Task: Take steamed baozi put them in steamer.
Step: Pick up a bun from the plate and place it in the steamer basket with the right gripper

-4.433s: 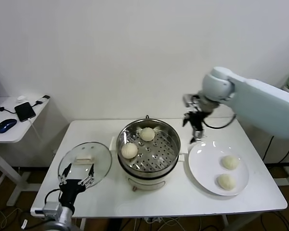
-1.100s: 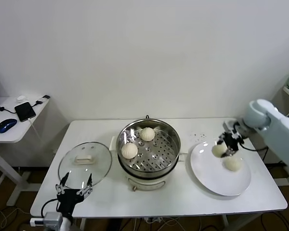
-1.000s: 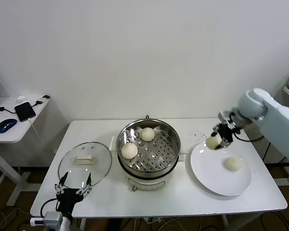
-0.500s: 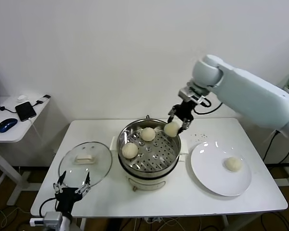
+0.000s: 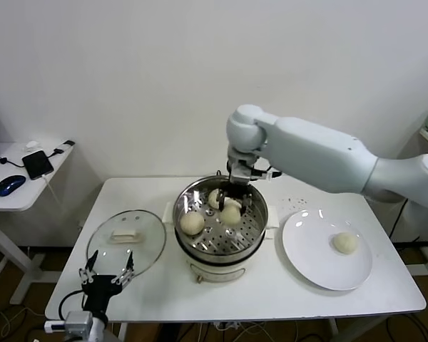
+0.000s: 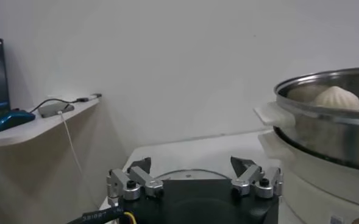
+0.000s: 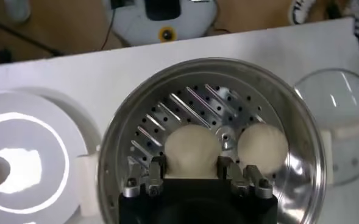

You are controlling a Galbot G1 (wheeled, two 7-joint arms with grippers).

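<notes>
The steamer (image 5: 251, 242) is a shiny steel pot with a perforated tray, at the table's middle. My right gripper (image 5: 232, 205) is down inside it, shut on one steamed baozi (image 5: 230, 215) just over the tray. In the right wrist view the fingers (image 7: 158, 163) flank this bun (image 7: 191, 149), and a second bun (image 7: 263, 146) lies beside it. Two more buns rest in the pot, one at the left (image 5: 192, 223) and one at the back (image 5: 214, 197), half hidden by the gripper. A last bun (image 5: 344, 243) lies on the white plate (image 5: 307, 249). My left gripper (image 5: 105, 273) hangs open and empty near the table's front left.
A round glass lid (image 5: 125, 242) with a white handle lies on the table left of the steamer, just beyond the left gripper (image 6: 191, 173). A side shelf (image 5: 14, 189) at the far left holds a phone and a mouse.
My right arm has carried the bun from the pot's back right rim leftward and down into the steamer, close over the tray. The left arm has stayed put.
</notes>
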